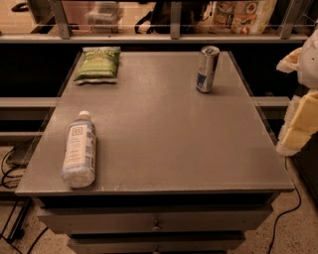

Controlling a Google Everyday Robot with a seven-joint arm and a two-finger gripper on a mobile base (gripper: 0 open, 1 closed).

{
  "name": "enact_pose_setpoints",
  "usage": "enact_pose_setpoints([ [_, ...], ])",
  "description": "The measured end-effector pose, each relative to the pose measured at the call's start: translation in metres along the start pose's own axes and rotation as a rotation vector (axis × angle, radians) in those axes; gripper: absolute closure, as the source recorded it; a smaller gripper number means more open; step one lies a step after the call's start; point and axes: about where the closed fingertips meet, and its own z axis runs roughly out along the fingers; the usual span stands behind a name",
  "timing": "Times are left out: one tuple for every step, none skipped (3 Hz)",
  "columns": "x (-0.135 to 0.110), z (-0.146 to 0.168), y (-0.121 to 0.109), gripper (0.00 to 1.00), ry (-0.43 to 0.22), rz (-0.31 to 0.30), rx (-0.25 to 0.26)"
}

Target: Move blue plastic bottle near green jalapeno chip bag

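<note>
The blue plastic bottle (79, 150) lies on its side at the front left of the grey table (164, 129), white cap pointing away from the front edge. The green jalapeno chip bag (98, 64) lies flat at the back left corner, well apart from the bottle. My gripper (297, 131) is at the right edge of the view, beyond the table's right side and far from both things, holding nothing that I can see.
A silver-blue metal can (206, 69) stands upright at the back right of the table. A white-orange bag (243, 15) sits on the shelf behind the rail. Drawers are below the front edge, and cables lie on the floor.
</note>
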Motion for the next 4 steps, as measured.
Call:
enact_pose_setpoints([
  [-0.001, -0.001, 0.000, 0.00, -0.005, -0.001, 0.004],
  [-0.025, -0.001, 0.009, 0.00, -0.053, 0.007, 0.014],
  [-0.061, 0.005, 0.017, 0.00, -0.094, 0.061, 0.027],
  [-0.104, 0.019, 0.028, 0.00, -0.140, 0.169, 0.009],
])
